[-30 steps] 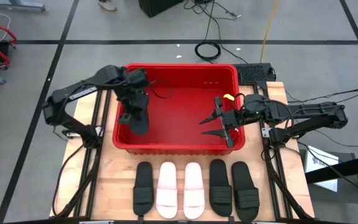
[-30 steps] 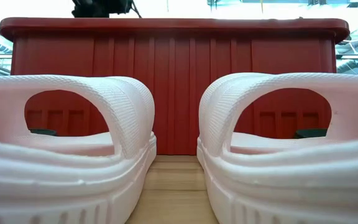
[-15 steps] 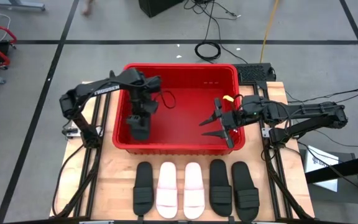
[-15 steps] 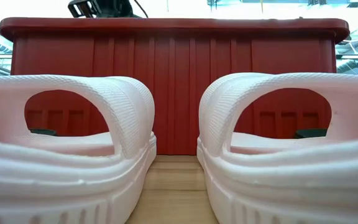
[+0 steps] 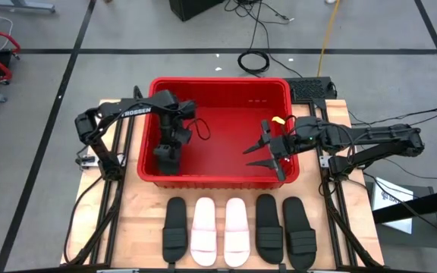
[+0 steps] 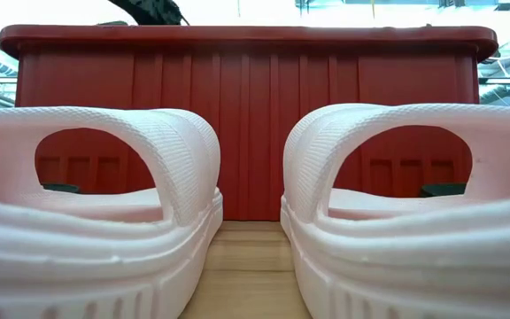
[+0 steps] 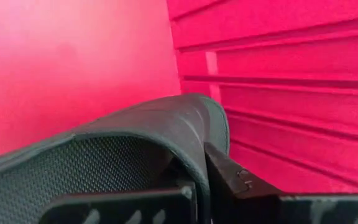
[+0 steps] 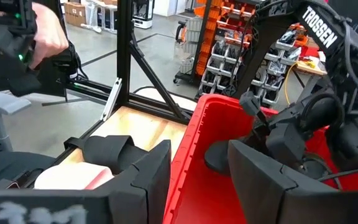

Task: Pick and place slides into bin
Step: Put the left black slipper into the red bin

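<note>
The red bin [image 5: 218, 82] stands at the table's far middle; its near wall fills the low view [image 6: 255, 133]. My left gripper [image 5: 173, 140] is inside the bin near its left near corner, shut on a black slide [image 5: 165, 159], which also shows in the left wrist view [image 7: 123, 143]. My right gripper [image 5: 261, 154] is open and empty over the bin's right side. Five slides lie in a row on the table in front of the bin: black [image 5: 175, 227], white [image 5: 203, 231], white [image 5: 236, 231], black [image 5: 267, 227], black [image 5: 300, 233]. My left gripper pinches the black slide's curved strap edge [image 7: 197, 143] between its two fingers, which come from above, pointing down into the bin. The slide hangs below the fingers, on end, close to the bin's floor and left wall; whether it touches the floor I cannot tell.
The two white slides [image 6: 96, 204] stand right in front of the low camera. A person's hand [image 8: 45, 31] holds a device beyond the table's near side. Cables lie on the floor behind the bin [image 5: 258, 59]. The bin's floor [image 5: 226, 140] is bare in the middle.
My left gripper has gone down into the bin, carrying the black slide. The slide has sunk in the bin's near left corner. In the low view the arm still shows above the rim.
</note>
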{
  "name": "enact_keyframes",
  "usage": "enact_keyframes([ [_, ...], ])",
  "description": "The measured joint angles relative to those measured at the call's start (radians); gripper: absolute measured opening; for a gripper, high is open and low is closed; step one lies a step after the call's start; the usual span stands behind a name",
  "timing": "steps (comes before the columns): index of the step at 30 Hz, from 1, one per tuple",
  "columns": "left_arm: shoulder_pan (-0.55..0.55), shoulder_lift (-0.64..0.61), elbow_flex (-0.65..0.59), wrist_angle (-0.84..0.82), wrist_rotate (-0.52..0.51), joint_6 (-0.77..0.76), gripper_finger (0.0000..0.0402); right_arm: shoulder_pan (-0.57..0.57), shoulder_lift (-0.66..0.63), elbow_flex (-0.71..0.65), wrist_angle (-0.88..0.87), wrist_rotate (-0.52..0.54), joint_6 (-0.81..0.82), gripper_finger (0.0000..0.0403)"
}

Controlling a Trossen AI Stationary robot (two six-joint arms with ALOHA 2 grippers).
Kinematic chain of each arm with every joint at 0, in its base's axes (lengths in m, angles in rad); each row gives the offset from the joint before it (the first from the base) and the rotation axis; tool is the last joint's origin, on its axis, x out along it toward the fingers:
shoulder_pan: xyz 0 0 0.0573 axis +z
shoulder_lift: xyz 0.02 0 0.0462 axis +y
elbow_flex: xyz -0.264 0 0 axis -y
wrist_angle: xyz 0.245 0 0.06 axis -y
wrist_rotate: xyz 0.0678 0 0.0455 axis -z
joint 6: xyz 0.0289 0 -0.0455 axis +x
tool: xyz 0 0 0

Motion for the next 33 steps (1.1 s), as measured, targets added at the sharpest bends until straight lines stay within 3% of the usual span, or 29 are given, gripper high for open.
enact_keyframes([
  [20,0.007,-0.001,-0.264,0.265,0.033,-0.042,0.0008,0.0,0.037,0.0,0.002,-0.001,0.007,0.0153],
  [33,0.006,-0.002,-0.284,0.287,0.053,-0.053,0.0014,0.0,0.05,0.0,0.01,-0.001,0.007,0.0153],
])
